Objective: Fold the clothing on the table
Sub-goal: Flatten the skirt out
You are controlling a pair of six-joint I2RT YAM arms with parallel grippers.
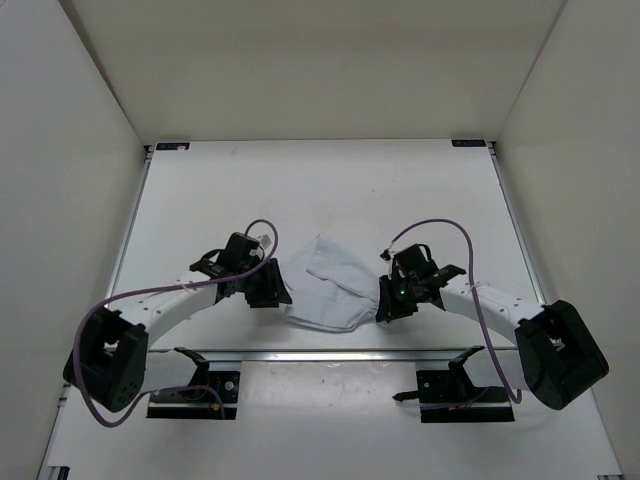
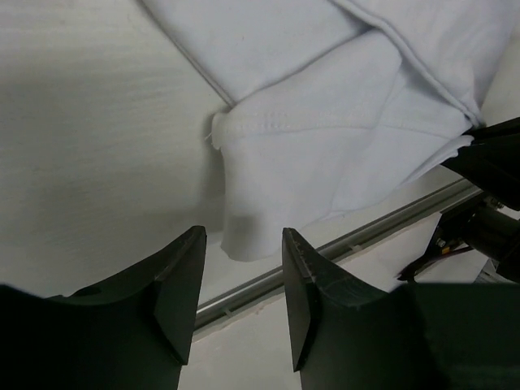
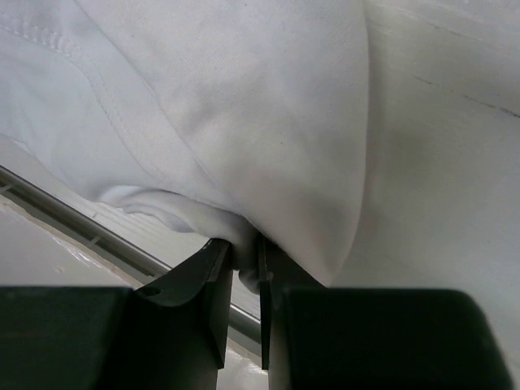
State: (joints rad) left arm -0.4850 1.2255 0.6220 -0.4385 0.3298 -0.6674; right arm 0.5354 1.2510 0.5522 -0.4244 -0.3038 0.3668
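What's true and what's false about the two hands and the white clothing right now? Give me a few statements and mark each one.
1. The right hand is shut on the clothing. True.
2. The left hand grips the clothing. False: it is open with nothing between its fingers.
3. The clothing lies spread flat in one layer. False: it is bunched and folded over itself.
4. The clothing sits between the two hands, near the metal rail. True.

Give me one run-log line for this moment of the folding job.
left gripper: open, empty, at clothing edge | right gripper: shut on clothing | clothing: rumpled on table | fold: unfinished
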